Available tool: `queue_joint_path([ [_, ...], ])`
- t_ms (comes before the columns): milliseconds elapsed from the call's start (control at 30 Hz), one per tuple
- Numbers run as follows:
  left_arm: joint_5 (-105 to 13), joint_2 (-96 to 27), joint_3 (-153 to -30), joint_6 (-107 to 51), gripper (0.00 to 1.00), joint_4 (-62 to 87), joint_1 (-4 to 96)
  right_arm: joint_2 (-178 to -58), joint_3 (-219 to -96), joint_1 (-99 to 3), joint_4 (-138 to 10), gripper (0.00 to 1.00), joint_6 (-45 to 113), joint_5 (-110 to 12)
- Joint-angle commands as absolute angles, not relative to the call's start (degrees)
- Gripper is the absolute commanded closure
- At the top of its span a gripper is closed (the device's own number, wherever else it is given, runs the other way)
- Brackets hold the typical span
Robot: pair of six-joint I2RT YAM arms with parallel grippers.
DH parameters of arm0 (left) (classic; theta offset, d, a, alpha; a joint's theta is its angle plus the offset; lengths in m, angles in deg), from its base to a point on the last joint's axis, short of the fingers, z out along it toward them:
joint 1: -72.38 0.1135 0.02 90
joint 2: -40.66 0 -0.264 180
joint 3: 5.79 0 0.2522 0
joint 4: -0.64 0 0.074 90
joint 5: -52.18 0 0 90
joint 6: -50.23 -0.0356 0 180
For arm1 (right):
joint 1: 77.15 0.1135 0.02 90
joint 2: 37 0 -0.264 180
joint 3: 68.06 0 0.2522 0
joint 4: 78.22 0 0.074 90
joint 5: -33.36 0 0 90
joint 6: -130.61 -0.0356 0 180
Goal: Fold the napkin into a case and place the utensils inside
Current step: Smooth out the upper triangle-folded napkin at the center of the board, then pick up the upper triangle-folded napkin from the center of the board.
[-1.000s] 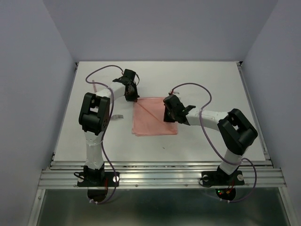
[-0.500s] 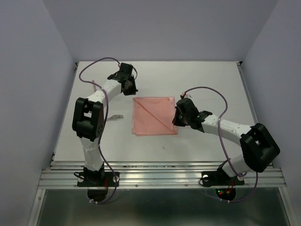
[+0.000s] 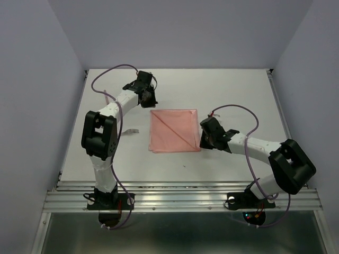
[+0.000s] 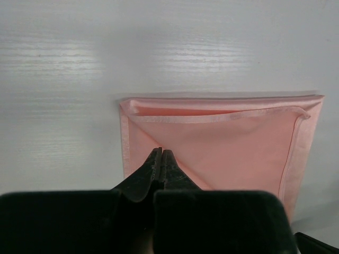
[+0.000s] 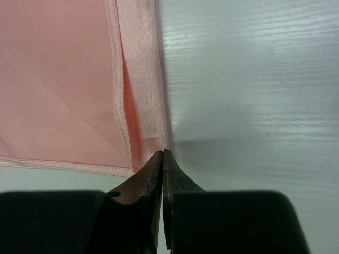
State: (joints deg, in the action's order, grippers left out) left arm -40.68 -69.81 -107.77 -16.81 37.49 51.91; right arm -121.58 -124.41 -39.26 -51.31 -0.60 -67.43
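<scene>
The salmon-pink napkin (image 3: 175, 130) lies flat mid-table as a folded square with a diagonal crease. It also shows in the left wrist view (image 4: 222, 148) and the right wrist view (image 5: 63, 79). My left gripper (image 3: 147, 98) is shut and empty, just beyond the napkin's far left corner; its tips (image 4: 160, 152) hover above the cloth. My right gripper (image 3: 204, 138) is shut and low, its tips (image 5: 161, 153) at the napkin's right edge near the front corner, with no cloth seen between them. A small fork (image 3: 133, 130) lies left of the napkin, beside the left arm. Another utensil shows partly behind the left arm.
The white table (image 3: 238, 90) has walls at the back and both sides. A metal rail (image 3: 180, 198) runs along its near edge by the arm bases. Purple cables loop above both arms.
My right gripper has moved off the napkin's top to its right edge and towards the front. My left gripper has risen near the far left corner. The napkin lies still.
</scene>
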Motion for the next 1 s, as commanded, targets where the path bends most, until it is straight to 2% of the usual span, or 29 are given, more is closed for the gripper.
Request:
queue_joint_path([
  [0,-40.11,-65.25,-108.93,-18.23,1.00,38.92,49.36,-118.12,-124.81,-38.91,-49.26,0.92,-2.28,-74.65],
  [233,-39.23,-65.77,-109.55,-18.93,0.96,39.80,45.75,-122.42,-124.01,-38.91,-50.48,0.92,-3.16,-74.75],
  [333,-39.05,-66.04,-109.64,-19.11,0.96,39.97,44.96,-125.06,-123.92,-38.91,-54.69,0.92,0.69,-68.19],
  [400,-38.88,-66.30,-110.07,-19.37,0.96,40.67,44.43,-126.20,-124.27,-37.34,-57.67,0.92,3.15,-63.44],
  [633,-36.33,-65.42,-109.90,-19.64,0.93,41.64,43.90,-130.86,-129.63,-30.04,-58.92,0.91,3.26,-61.65],
  [700,-35.63,-64.90,-109.90,-19.99,0.90,42.17,43.82,-130.52,-129.47,-29.51,-59.01,0.92,1.16,-62.00],
  [833,-34.14,-63.32,-107.63,-21.13,0.81,42.52,42.85,-125.96,-127.27,-30.12,-56.91,0.90,0.18,-70.25],
  [967,-29.67,-61.30,-103.67,-21.13,0.71,42.00,38.47,-120.16,-123.41,-38.45,-56.29,0.87,-0.08,-67.82],
])
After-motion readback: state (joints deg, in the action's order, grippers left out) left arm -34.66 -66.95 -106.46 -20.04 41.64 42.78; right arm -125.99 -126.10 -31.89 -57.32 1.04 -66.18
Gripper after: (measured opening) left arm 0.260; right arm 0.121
